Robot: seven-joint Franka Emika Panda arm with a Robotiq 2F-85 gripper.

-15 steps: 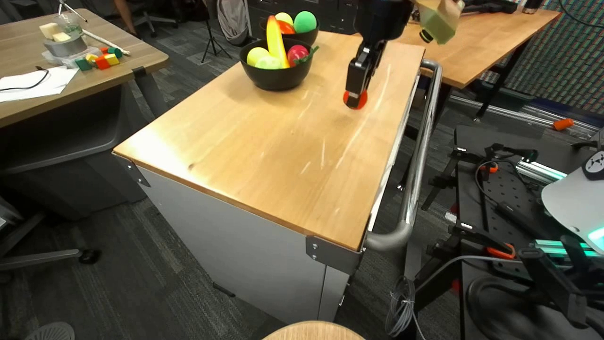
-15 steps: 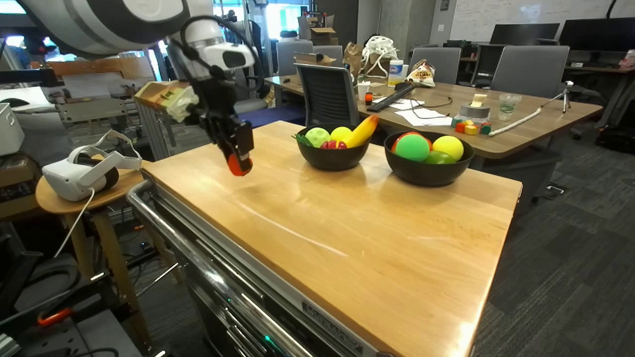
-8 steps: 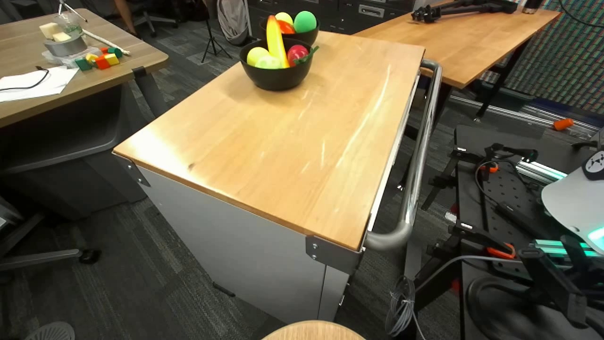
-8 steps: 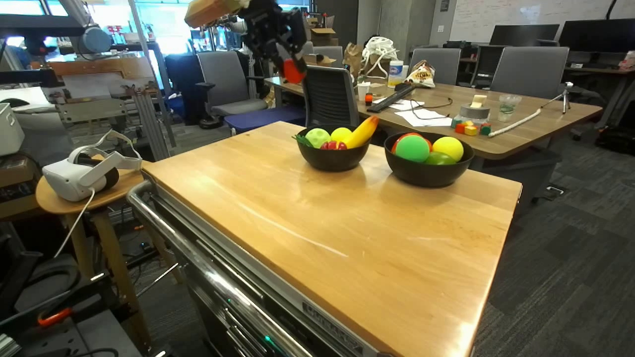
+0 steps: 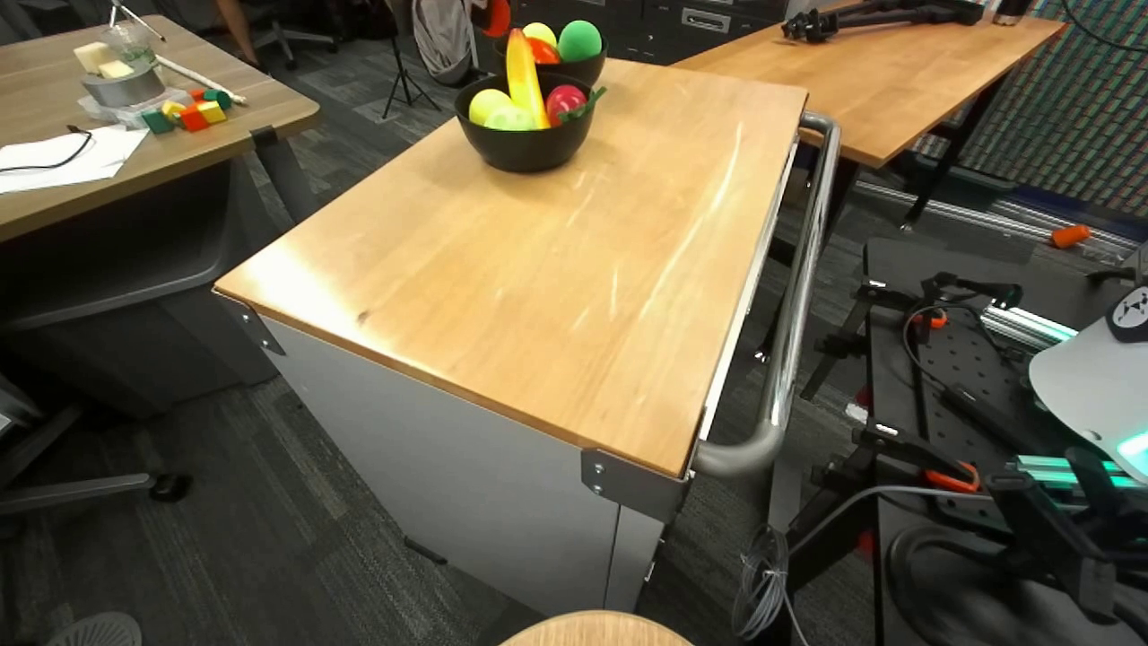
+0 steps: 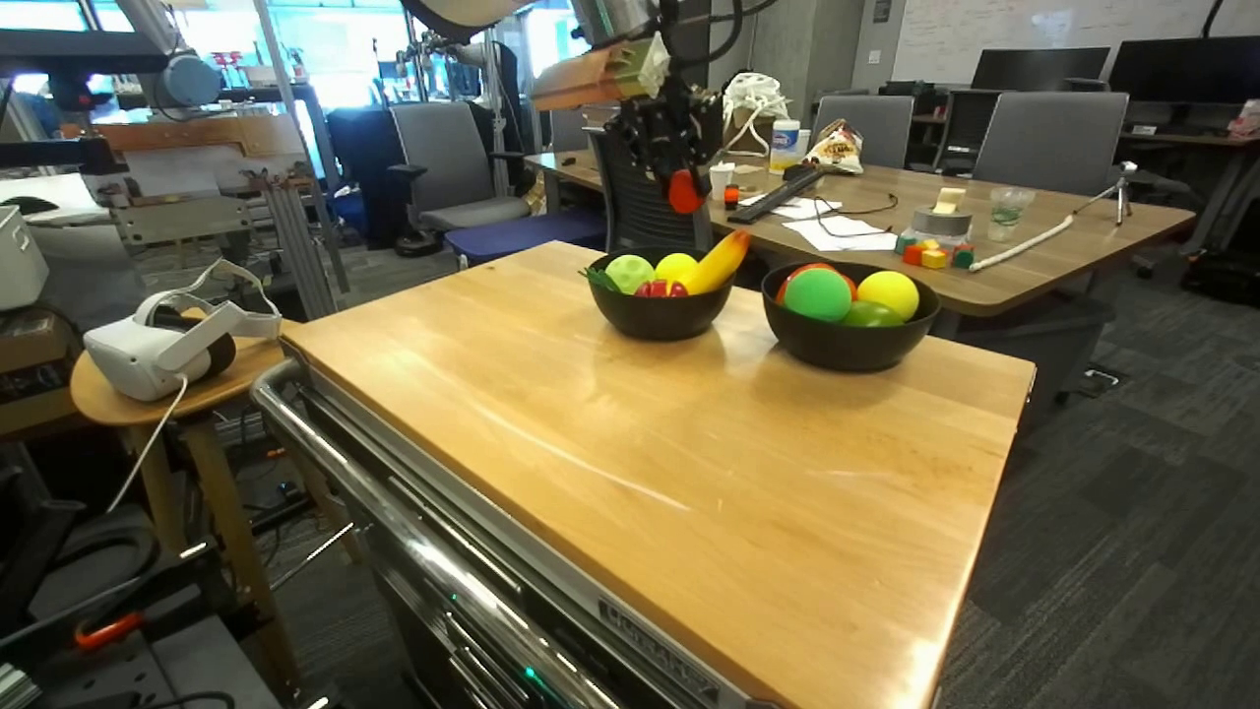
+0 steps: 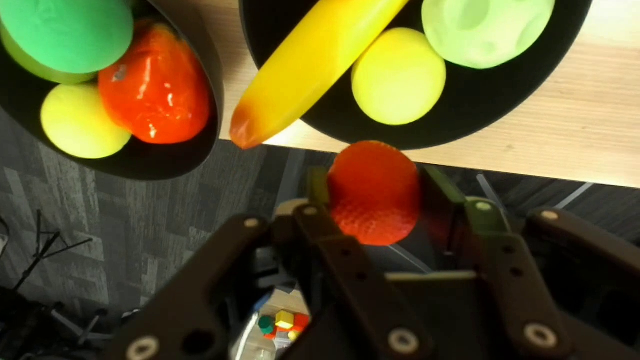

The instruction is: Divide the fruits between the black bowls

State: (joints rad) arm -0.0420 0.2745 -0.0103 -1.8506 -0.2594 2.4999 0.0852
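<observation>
Fruits [image 6: 890,293] lay shared between two black bowls [image 5: 529,154] on the wooden tabletop [image 6: 748,463], while one red piece [image 6: 682,193] hung in the air, apart from both. The end effector [image 7: 376,194] stood partly closed, gripping that piece from three and nine o'clock in the wrist view. Delivery to a bowl seemed to be the step in hand, and the sharing-out looked far along. In an exterior view the piece hung near twelve o'clock of the bowl with the banana [image 6: 721,263], and the other bowl [image 6: 854,353] lay towards four o'clock from it; which was meant could not be told. The next move probably called for centring over a bowl, sinking gently so as not to knock the banana's upturned tip, then letting go. Surfaces looked toy-like: the red piece was rounded and pimpled, the banana smooth and gently curved. A pale green apple [image 7: 482,27] had broad dimples, a yellow ball [image 7: 398,76] looked matte, and at ten o'clock in the wrist view an orange-red piece [image 7: 155,85] shone, lumpy and glossy.
</observation>
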